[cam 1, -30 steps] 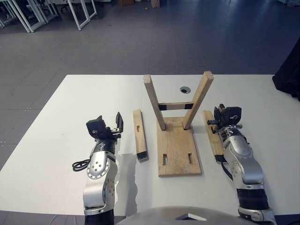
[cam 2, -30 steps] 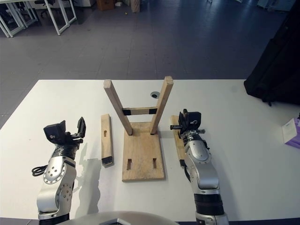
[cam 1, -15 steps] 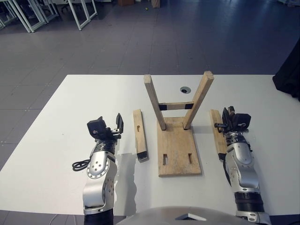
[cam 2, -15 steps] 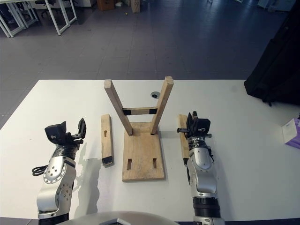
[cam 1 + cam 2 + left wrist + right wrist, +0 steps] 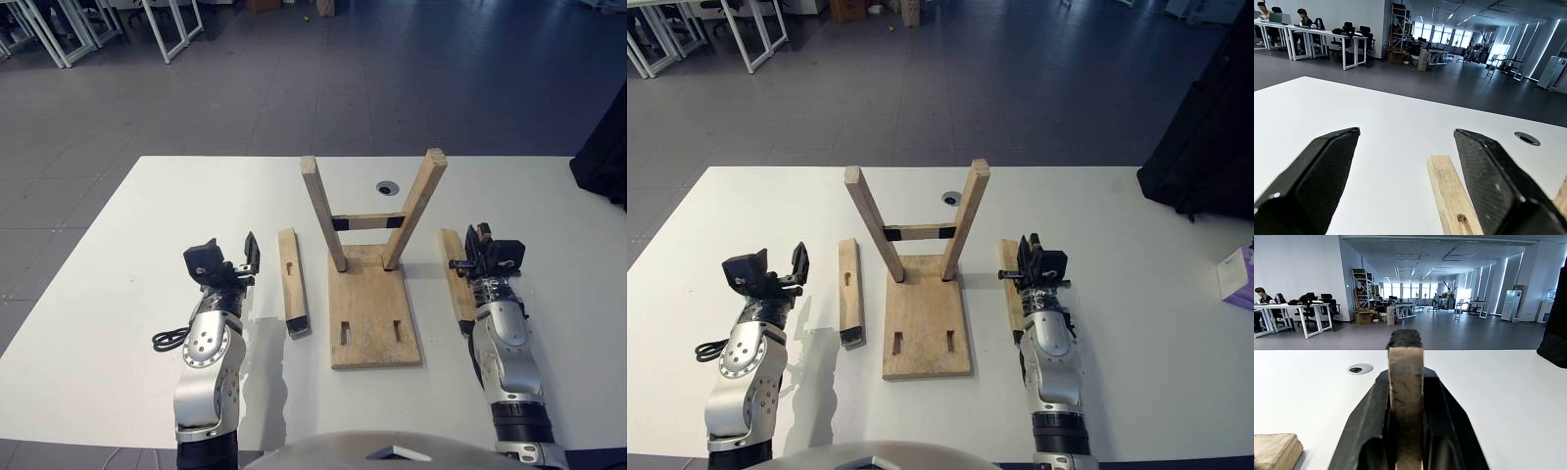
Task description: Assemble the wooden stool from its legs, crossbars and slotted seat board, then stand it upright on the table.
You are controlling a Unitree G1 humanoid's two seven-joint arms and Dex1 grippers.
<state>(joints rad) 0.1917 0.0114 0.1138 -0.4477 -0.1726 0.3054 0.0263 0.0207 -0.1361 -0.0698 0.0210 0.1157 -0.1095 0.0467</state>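
Right wrist view says it all: the right gripper (image 5: 482,257) has its fingers (image 5: 1369,421) clenched on a crossbar set in the right leg (image 5: 452,276), which lies flat on the bench (image 5: 147,225) just beside the seat board (image 5: 372,299). At the board's far end two standing legs (image 5: 323,213) and their crossbar (image 5: 366,222) are seated. The near empty slots (image 5: 345,333) wait. The left gripper (image 5: 227,262) hangs with fingers released beside the left leg (image 5: 291,279). I'd say the move now is open, leave the crossbar standing in the flat leg and back away. A snag could tip it.
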